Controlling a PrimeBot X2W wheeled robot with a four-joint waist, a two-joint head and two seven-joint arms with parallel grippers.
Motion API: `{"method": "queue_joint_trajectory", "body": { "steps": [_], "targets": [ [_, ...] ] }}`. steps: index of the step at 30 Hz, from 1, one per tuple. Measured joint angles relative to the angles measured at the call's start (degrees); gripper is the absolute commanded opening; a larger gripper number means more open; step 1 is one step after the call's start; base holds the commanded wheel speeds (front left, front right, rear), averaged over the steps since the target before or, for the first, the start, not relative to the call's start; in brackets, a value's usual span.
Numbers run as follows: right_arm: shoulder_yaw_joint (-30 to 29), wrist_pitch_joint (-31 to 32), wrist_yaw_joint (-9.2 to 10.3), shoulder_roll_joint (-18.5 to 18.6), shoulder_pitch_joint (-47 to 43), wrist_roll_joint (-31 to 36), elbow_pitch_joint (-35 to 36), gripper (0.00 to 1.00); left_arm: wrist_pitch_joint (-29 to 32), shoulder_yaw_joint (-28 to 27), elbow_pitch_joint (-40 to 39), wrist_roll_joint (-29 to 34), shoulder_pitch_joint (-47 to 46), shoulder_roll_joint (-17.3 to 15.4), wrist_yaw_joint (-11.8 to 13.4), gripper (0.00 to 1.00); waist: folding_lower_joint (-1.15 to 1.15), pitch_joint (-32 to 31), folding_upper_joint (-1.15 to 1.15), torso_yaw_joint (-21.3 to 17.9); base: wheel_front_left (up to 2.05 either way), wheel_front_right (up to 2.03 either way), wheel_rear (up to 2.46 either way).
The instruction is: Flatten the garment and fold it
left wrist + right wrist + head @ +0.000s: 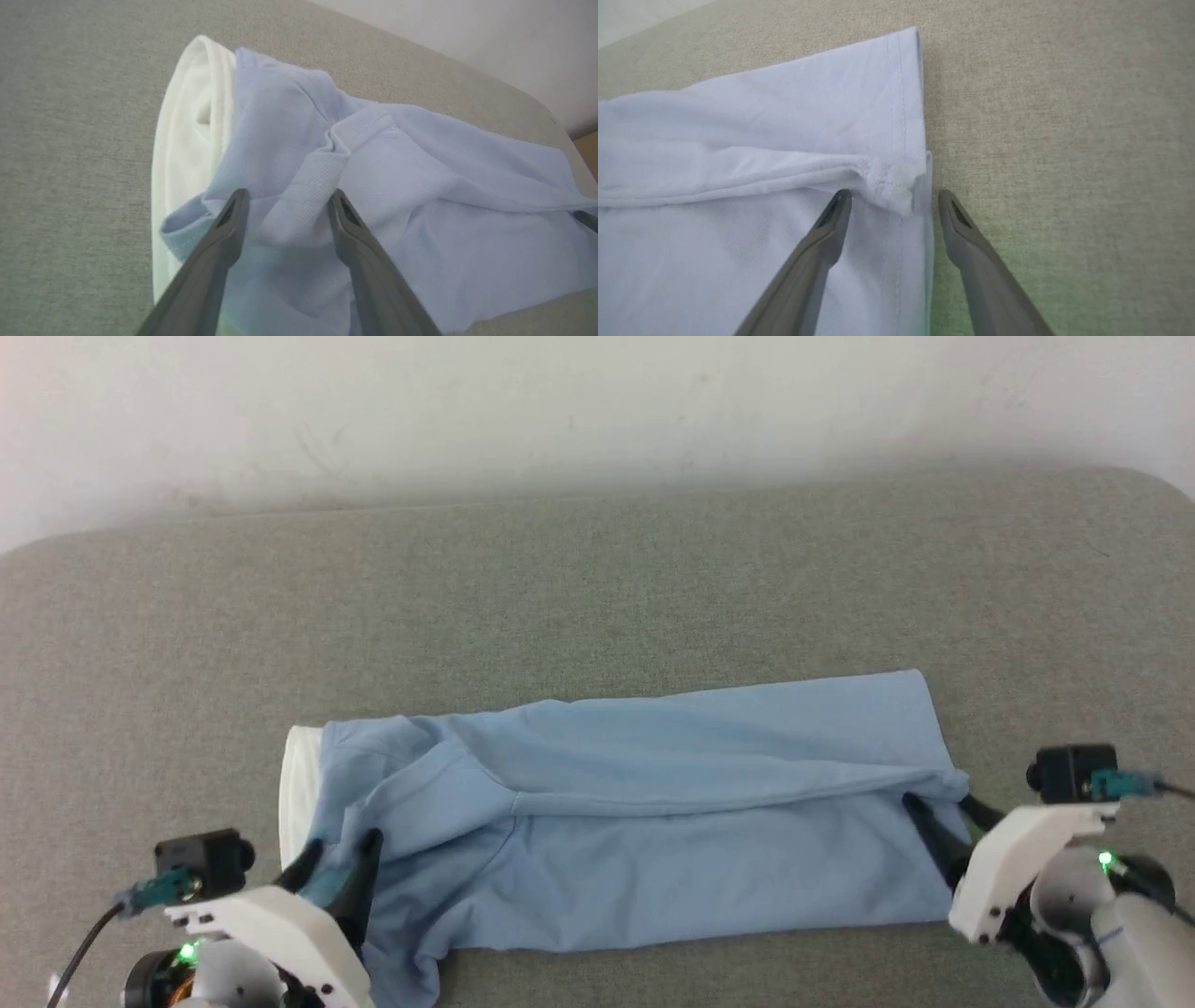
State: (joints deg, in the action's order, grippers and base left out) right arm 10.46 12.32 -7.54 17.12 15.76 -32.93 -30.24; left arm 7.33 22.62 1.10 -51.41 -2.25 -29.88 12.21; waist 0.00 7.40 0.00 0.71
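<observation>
Here we are: the garment (653, 803) lies across the near half of the grey-covered counter (597, 588) as a long blue band, folded lengthwise, with a soft ridge running along its middle. Its white collar (299, 784) pokes out at the robot's left end, and the stitched hem sits at the right end.

Down at the left, the left pincer (343, 845) is spread wide, with both dark fingers resting over the rumpled shoulder cloth just beside the collar. Up close, blue fabric bunches between the two tips, but they are not pressed onto it.

Over on the right, the right pincer (936, 801) is spread too and straddles the hem edge. One finger (836, 219) lies on the blue cloth below the puckered corner of the fold; the other (957, 224) is over bare counter just beside the hem.
</observation>
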Motion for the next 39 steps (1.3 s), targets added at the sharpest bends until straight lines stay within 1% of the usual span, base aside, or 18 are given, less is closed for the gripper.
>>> {"method": "queue_joint_trajectory", "body": {
  "steps": [3, 5, 9, 12, 14, 17, 20, 22, 27, 30, 33, 34, 35, 36, 37, 38, 39],
  "targets": [
    [-0.2, -0.9, 0.00, -0.3, -4.3, -0.3, 4.3, 1.00, -5.6, -1.3, -0.3, 2.3, 1.9, 0.1, 1.0, 1.00, -0.01, -0.9, 0.00, -0.1, 0.00, 0.00, 0.00],
    [-0.8, -1.0, 0.00, -0.1, -7.7, -0.1, 8.4, 1.00, -10.3, -2.5, -0.7, 3.5, 3.5, 0.4, 1.3, 1.00, 0.00, -1.6, 0.00, -0.4, 0.00, 0.00, 0.00],
    [-5.1, 0.1, 0.00, 0.1, -13.5, 0.6, 17.4, 1.00, -19.0, -3.9, -1.2, 7.1, 5.5, 1.0, 1.5, 1.00, 0.00, -3.0, 0.00, -0.9, 0.00, 0.00, 0.00],
    [-10.1, 3.4, 0.00, -0.2, -15.5, 1.6, 21.9, 1.00, -21.6, -5.5, -1.2, 10.7, 6.0, 1.8, 1.1, 1.00, -0.01, -4.1, 0.00, -1.2, 0.00, 0.00, 0.00],
    [-12.9, 5.9, 0.01, -0.6, -15.3, 1.7, 22.7, 1.00, -22.0, -6.6, -1.6, 14.0, 6.0, 2.8, 0.2, 1.00, -0.01, -4.5, 0.00, -1.2, 0.00, 0.00, 0.00],
    [-15.8, 10.1, 0.01, -1.3, -13.7, 1.9, 21.2, 1.00, -22.0, -9.6, -4.2, 20.2, 5.8, 6.1, -1.1, 1.00, 0.00, -4.6, 0.00, -0.5, 0.00, 0.00, 0.00],
    [-17.1, 13.6, 0.01, -1.3, -10.0, 1.9, 17.2, 1.00, -22.1, -11.7, -5.4, 25.8, 5.8, 8.7, -3.0, 1.00, 0.00, -4.4, 0.00, 0.7, 0.00, 0.00, 0.00],
    [-17.2, 15.5, 0.01, -1.1, -7.1, 1.8, 14.1, 1.00, -22.1, -13.1, -6.0, 28.5, 5.8, 10.2, -4.4, 1.00, 0.01, -4.0, 0.00, 1.7, 0.00, 0.00, 0.00],
    [-14.7, 19.6, 0.01, -0.8, -1.2, 1.4, 6.2, 1.00, -22.1, -15.2, -6.4, 32.6, 5.9, 14.3, -7.4, 1.00, 0.01, -2.7, 0.00, 4.4, 0.00, 0.00, 0.00],
    [-13.1, 21.9, 0.01, -0.7, 0.9, 0.5, 1.8, 1.00, -22.1, -16.3, -6.3, 34.2, 6.0, 16.4, -8.8, 1.00, 0.01, -1.9, 0.00, 6.0, 0.00, 0.00, 0.00],
    [-11.7, 25.9, 0.01, -0.4, 2.1, -0.9, -1.4, 1.00, -22.1, -17.4, -6.1, 35.5, 6.0, 18.2, -10.5, 1.00, 0.01, -1.1, 0.00, 7.4, 0.00, 0.00, 0.00],
    [-11.2, 27.7, 0.01, 0.2, 2.7, -1.3, -2.1, 0.84, -22.1, -17.8, -5.9, 35.8, 6.0, 18.7, -11.1, 1.00, 0.00, -0.9, 0.00, 7.8, 0.00, 0.00, 0.00],
    [-10.8, 29.6, 0.01, 0.6, 3.2, -1.9, -2.6, 0.49, -22.1, -18.2, -5.7, 36.3, 6.0, 19.1, -11.4, 1.00, 0.00, -0.7, 0.00, 8.1, 0.00, 0.00, 0.00],
    [-10.7, 31.3, 0.02, 1.0, 3.6, -2.6, -2.8, 0.37, -22.1, -18.5, -5.5, 36.8, 6.0, 19.5, -11.8, 1.00, 0.00, -0.6, 0.00, 8.4, 0.00, 0.00, 0.00],
    [-10.3, 32.7, 0.02, 1.5, 3.9, -3.0, -3.0, 0.06, -22.1, -18.8, -5.3, 37.4, 6.0, 19.9, -12.2, 1.00, 0.00, -0.5, 0.00, 8.7, 0.00, 0.00, 0.00],
    [-9.9, 33.7, 0.01, 1.8, 4.0, -3.0, -2.9, 0.00, -22.1, -19.0, -5.2, 37.8, 6.0, 20.4, -12.5, 1.00, 0.01, -0.5, 0.00, 8.8, 0.00, 0.00, 0.00],
    [-9.6, 34.6, 0.01, 1.8, 4.0, -3.3, -2.8, 0.00, -22.1, -19.3, -5.0, 38.3, 6.0, 20.7, -12.8, 1.00, 0.00, -0.6, 0.00, 8.8, 0.00, 0.00, 0.00]
  ]
}}
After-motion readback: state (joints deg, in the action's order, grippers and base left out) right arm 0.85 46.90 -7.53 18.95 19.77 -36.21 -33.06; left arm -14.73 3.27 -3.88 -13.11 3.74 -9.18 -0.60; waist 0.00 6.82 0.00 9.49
